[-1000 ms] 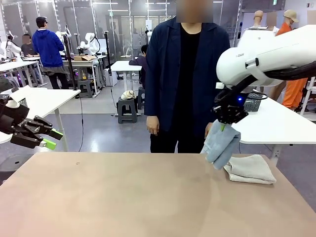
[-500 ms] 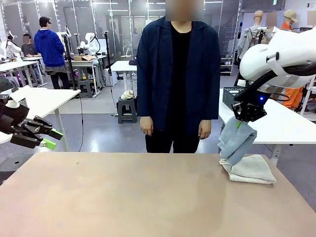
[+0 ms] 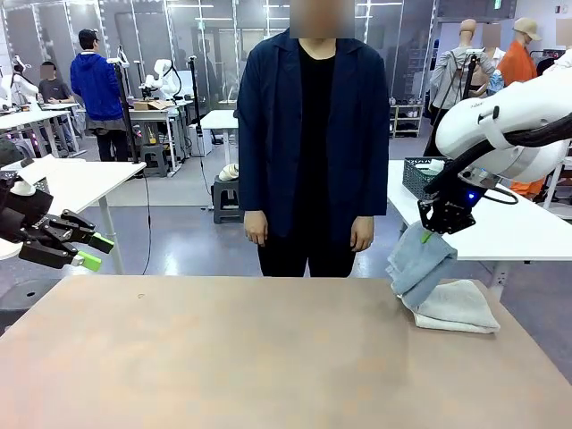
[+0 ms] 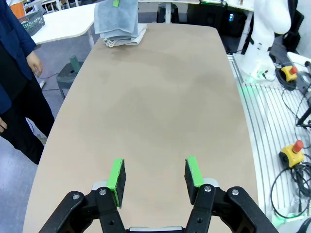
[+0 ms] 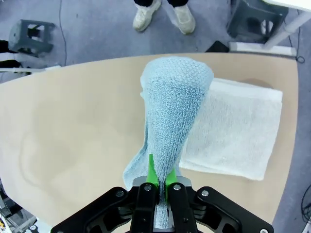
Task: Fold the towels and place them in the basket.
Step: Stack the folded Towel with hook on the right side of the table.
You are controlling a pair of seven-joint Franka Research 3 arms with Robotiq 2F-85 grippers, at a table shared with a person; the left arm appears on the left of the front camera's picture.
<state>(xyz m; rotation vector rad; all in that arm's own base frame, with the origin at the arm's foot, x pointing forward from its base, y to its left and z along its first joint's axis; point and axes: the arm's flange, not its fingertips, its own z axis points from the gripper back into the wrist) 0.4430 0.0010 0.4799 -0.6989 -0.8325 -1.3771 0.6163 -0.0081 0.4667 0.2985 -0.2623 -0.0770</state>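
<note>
Pinching the blue towel (image 3: pixel 420 264) tight, the right claw (image 3: pixel 437 231) dangles it over the white towel (image 3: pixel 456 307), probably to stack it. The left claw (image 4: pixel 154 178) waits open.

Pale blue terry towel (image 3: pixel 420 266) hanging, cream-white folded towel (image 3: pixel 456 307) lying on a plain tan tabletop (image 3: pixel 250 357), black end effectors (image 4: pixel 155 177) showing bright green pads, person wearing navy jacket (image 3: pixel 304 134) over black.
</note>
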